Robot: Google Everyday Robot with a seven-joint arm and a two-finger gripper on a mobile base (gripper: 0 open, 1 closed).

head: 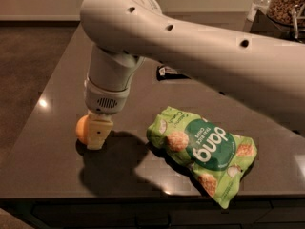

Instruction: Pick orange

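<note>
The orange [81, 129] is a small round orange-yellow fruit on the dark table [57, 80], near its left front part. My gripper [96, 138] hangs from the big white arm [190, 46] and is down at the orange, covering its right side. The gripper's cream-coloured tip reaches the table top beside the fruit. Only the left part of the orange shows.
A green snack bag [202, 149] lies to the right of the orange, near the table's front edge [143, 194]. A small dark flat packet [167, 73] lies behind, under the arm. Jars [286, 4] stand at the back right corner.
</note>
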